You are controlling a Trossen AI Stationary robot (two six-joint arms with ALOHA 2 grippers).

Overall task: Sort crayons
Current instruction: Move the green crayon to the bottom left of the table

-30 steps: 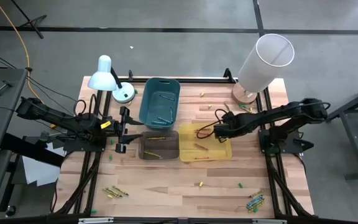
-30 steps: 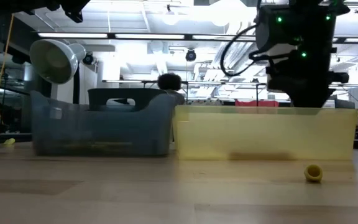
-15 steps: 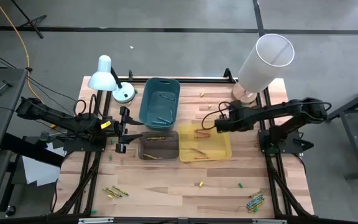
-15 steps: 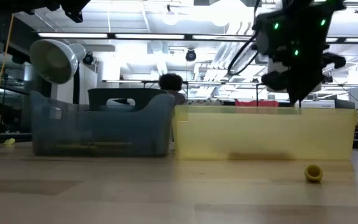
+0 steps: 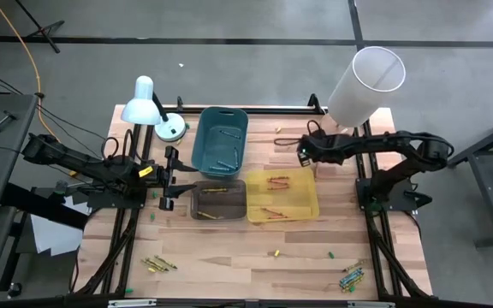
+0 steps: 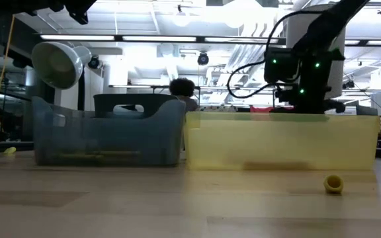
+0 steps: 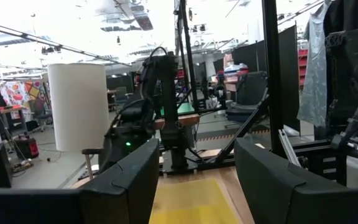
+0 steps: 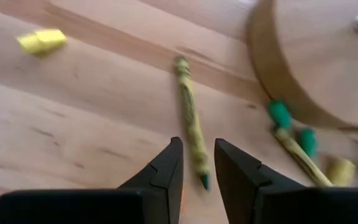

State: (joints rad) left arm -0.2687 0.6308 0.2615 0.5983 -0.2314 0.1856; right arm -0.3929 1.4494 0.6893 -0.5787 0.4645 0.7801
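My right gripper (image 5: 302, 155) is open with a narrow gap, low over the bare wood just beyond the yellow bin's (image 5: 308, 205) far rim. In the right wrist view its fingertips (image 8: 197, 165) stand on either side of the near tip of a yellow-green crayon (image 8: 190, 115) that lies flat on the table. In the low view the bin hides the fingers. Red/orange crayons (image 5: 278, 181) lie in the yellow bin. My left gripper (image 5: 178, 180) is open and empty, left of the dark bin (image 5: 219, 198); its open fingers also show in the left wrist view (image 7: 197, 168).
A teal bin (image 5: 219, 139) with a few crayons stands behind the dark bin. A white cylinder lamp (image 5: 362, 85) with a round wooden base (image 8: 316, 68) stands beside my right gripper, with green bits (image 8: 279, 114) by it. Crayon groups lie at the front left (image 5: 159, 263) and front right (image 5: 352, 276).
My right gripper has moved from over the yellow bin toward the table's far edge, past the bin's far rim, and now stands over the bare wood near the lamp base. My left arm has kept still.
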